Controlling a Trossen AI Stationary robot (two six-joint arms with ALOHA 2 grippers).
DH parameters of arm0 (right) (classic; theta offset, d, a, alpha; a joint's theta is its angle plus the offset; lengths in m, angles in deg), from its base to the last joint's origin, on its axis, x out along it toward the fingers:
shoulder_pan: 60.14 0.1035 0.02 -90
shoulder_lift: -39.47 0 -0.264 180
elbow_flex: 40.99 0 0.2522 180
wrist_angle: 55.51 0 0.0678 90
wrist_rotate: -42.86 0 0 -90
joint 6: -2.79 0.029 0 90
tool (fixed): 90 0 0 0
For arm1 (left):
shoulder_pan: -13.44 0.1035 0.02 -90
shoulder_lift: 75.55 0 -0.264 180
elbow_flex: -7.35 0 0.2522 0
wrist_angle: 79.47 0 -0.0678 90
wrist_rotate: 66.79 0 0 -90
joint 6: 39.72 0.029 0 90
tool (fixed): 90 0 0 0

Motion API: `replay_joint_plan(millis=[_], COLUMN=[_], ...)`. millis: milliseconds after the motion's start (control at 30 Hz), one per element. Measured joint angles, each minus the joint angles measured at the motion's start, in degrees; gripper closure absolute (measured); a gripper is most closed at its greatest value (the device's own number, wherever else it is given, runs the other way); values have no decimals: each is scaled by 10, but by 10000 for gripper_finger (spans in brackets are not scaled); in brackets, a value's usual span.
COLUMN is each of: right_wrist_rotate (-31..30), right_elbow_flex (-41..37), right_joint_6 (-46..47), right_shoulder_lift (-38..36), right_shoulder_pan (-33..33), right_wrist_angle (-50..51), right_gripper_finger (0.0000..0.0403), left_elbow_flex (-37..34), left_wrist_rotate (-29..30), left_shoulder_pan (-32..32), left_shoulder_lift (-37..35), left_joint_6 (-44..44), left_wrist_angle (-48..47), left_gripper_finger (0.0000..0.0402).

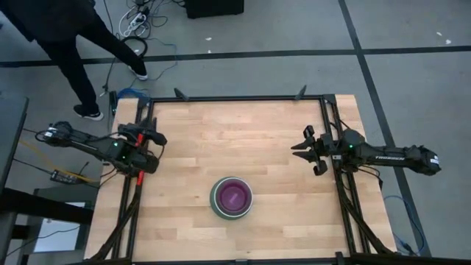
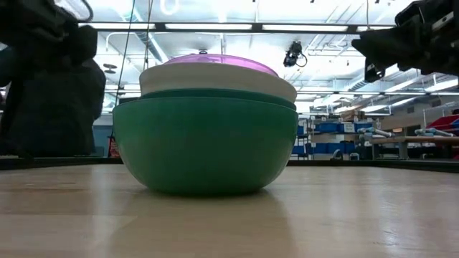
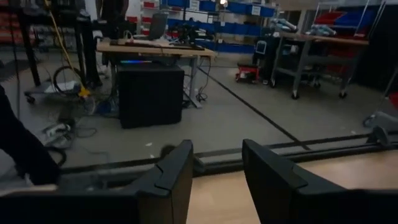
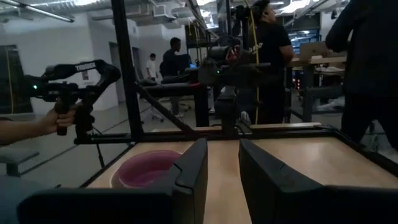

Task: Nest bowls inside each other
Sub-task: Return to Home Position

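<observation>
**Bowls nested, both arms out wide**

The stack of bowls [image 1: 232,197] sat near the middle of the table [image 1: 221,121], with the purple bowl [image 1: 234,196] innermost and the sage green bowl [image 2: 204,147] outermost. The left gripper [image 3: 216,149] hung at the table's left edge and the right gripper [image 4: 222,146] at its right edge. Each had its 2 fingers slightly parted and gripped nothing, well apart from the stack.

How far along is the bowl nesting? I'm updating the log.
Done: one nested stack, purple plastic bowl topmost, sage green plastic bowl outermost. In hand: nothing; left gripper and right gripper open, empty, flanking the wooden table. Left: no loose bowl shows.
</observation>
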Motion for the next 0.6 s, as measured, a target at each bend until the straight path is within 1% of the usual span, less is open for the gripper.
replay_joint_plan(millis=[100,167,267,300,367,467,533,600], right_wrist_rotate=[0,0,0,0,0,0,0,-3], right_elbow_flex=[0,0,0,0,0,0,0,0], right_joint_6=[5,5,7,8,16,28,28,29], right_shoulder_lift=[-1,-2,-2,-2,-2,-2,-2,-2], right_shoulder_pan=[0,0,0,0,0,0,0,-1], right_wrist_angle=[-7,-12,-13,-13,-12,-12,-17,-40], right_gripper_finger=[319,319,320,320,320,319,320,320], left_elbow_flex=[-43,-59,-42,-20,38,169,249,303], left_wrist_rotate=[-3,-4,-2,5,31,38,41,41], left_shoulder_pan=[-3,-9,-28,-38,-60,-80,-82,-82], left_shoulder_lift=[1,1,1,1,1,-1,-11,-30], left_joint_6=[-5,-6,4,28,114,267,312,317], left_wrist_angle=[66,99,107,105,104,73,29,-29], left_gripper_finger=[254,254,254,254,254,254,254,254])
